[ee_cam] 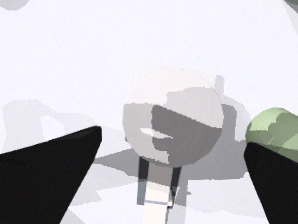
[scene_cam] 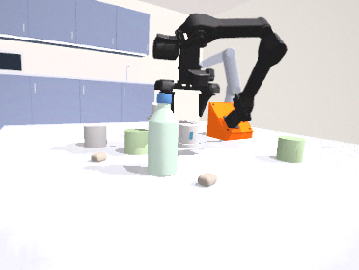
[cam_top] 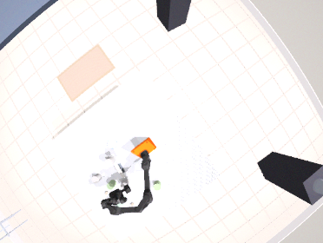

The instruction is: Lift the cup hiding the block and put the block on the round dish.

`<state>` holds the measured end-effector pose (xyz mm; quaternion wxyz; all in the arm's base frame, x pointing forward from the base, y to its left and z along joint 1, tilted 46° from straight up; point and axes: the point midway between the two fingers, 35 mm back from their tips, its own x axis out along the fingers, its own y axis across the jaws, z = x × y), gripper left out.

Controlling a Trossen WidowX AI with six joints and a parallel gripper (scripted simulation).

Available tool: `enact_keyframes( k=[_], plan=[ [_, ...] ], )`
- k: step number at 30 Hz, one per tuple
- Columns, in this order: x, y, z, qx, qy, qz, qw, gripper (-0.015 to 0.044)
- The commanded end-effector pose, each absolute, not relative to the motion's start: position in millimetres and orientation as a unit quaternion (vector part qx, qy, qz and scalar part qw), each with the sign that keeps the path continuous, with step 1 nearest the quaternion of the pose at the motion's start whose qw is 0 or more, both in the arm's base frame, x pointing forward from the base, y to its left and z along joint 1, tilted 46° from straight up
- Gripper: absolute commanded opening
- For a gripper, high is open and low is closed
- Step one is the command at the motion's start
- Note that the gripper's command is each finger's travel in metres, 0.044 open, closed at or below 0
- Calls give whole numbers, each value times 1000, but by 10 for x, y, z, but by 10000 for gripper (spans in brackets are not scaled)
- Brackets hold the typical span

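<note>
Orange base mount [cam_top: 149, 143] [scene_cam: 218, 121], blue cap [scene_cam: 164, 98], pale green bottle [scene_cam: 162, 145]

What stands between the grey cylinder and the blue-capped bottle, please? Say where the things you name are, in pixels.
In the exterior view, a green cylinder [cam_top: 111, 184] [scene_cam: 136, 142] stands between the grey cylinder [cam_top: 95, 178] [scene_cam: 96, 136] and the bottle [scene_cam: 162, 145].
</note>
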<state>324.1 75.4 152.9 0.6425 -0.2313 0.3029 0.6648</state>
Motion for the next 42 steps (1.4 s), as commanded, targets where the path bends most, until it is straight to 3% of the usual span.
enact_keyframes(
  k=[1,38,42],
  plan=[
    [3232,795,1480,-229,304,664,643,440],
    [3188,1205,1090,-228,303,665,643,440],
    [3188,1205,1090,-228,303,665,643,355]
  ],
)
